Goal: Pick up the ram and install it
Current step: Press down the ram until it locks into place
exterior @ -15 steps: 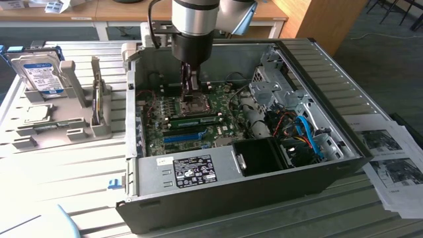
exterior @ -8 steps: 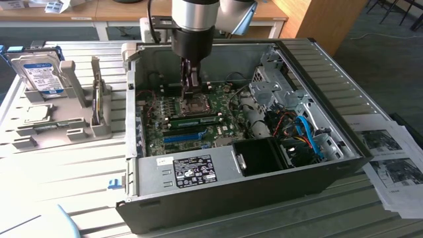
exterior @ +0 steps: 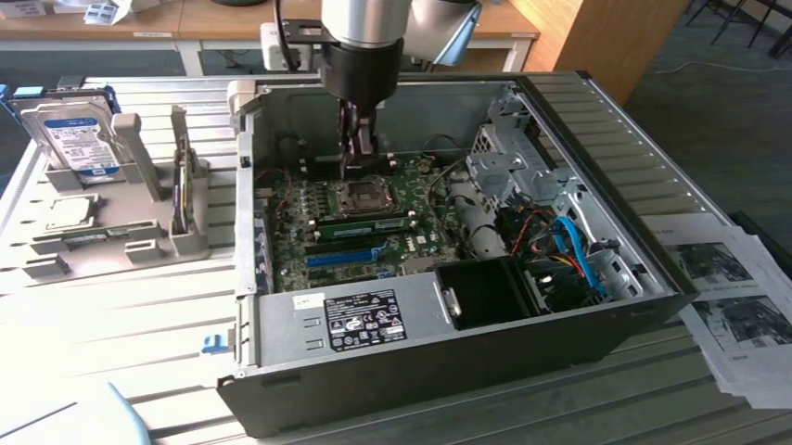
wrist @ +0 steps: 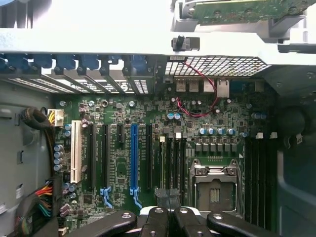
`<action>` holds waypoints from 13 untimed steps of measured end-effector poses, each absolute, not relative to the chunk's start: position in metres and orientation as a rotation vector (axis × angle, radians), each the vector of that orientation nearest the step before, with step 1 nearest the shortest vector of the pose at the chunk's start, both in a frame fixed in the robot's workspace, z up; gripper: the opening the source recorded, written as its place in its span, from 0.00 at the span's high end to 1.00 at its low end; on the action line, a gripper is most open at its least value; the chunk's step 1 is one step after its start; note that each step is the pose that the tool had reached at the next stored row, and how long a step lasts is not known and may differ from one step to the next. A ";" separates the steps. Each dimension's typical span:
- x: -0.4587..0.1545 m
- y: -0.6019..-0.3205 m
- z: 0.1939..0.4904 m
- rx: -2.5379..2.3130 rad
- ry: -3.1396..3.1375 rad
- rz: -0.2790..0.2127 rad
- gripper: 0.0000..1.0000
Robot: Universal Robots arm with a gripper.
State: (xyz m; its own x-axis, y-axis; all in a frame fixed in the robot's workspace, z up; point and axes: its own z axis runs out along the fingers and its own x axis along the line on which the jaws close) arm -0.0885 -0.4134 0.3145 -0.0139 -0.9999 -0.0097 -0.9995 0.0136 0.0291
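- my tool (exterior: 355, 158) hangs inside the open computer case (exterior: 619, 158), over the motherboard just by the empty cpu socket (exterior: 367, 193). its fingers (wrist: 155, 217) are pressed together, and i see no green stick between them, so i judge it empty.
- the ram (wrist: 237, 11), as far as i can tell, is the green circuit-board stick resting in the grey holder (exterior: 111, 232) outside the case, just past its back wall. i cannot place it surely in the exterior view.
- so the pick looks not yet made. one of the memory slots beside the socket holds a green stick.
- to do the pick well, i judge the jaws should open wide before reaching the holder, then close squarely on the stick's long faces near its middle, so it lifts straight and untilted.
- the case's back wall stands between me and the holder. i should rise clear of its rim and of the red cables near it.
- the long blue slot (exterior: 344, 256) in the case is not the place for the ram.
- the case lies on a pale slatted bench (exterior: 148, 306). a silver hard drive (exterior: 74, 139) stands in the holder, and printed sheets (exterior: 730, 297) lie off the case's far side.
- beyond the case, wooden desks and a dark floor.
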 end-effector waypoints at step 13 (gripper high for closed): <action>-0.089 -0.413 0.330 2.196 -2.226 -0.042 0.91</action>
